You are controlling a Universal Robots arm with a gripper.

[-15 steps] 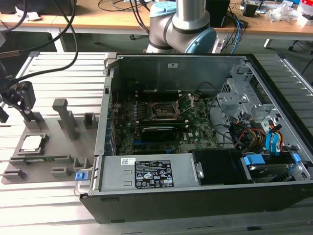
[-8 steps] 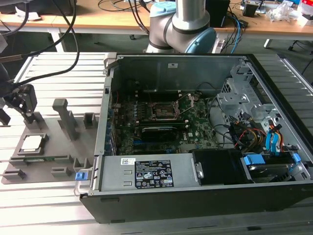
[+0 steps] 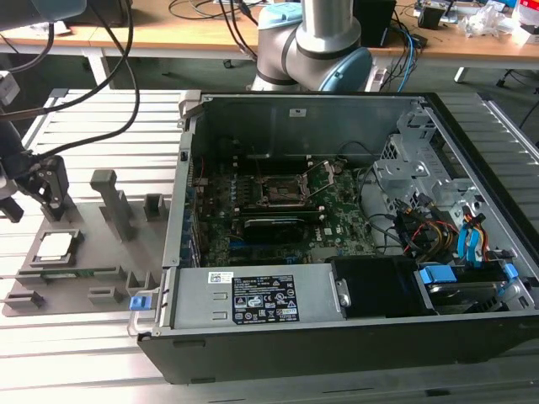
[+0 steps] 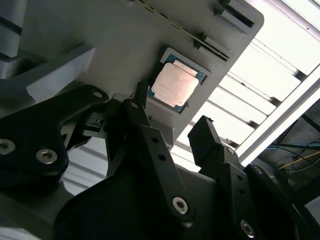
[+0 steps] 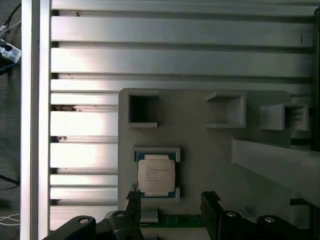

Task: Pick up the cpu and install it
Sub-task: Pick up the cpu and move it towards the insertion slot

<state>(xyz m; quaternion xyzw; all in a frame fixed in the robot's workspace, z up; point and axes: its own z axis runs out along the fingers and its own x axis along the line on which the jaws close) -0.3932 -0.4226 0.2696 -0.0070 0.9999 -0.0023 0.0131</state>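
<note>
At the exterior view's left we see the gripper point(image 3: 46, 192) hovering, fingers spread and empty, just over the cpu point(image 3: 55, 245), which lies flat in its pocket on the grey tray point(image 3: 93, 252), well left of the open computer case point(image 3: 337, 345).

A robotics lab or electronics workshop is being shown. A worktop point(image 3: 84, 118) of slotted aluminium profiles is being used to carry an opened desktop computer case point(image 3: 354, 341), its motherboard point(image 3: 337, 227) being left exposed, beside a grey fixture plate point(image 3: 101, 252) in which a cpu point(image 3: 53, 246) is being held. A robot arm point(image 3: 324, 42) is being seen mounted behind the case, and loose cables point(image 3: 202, 10) are being spread over a wooden worktop point(image 3: 168, 29) at the back.
</note>
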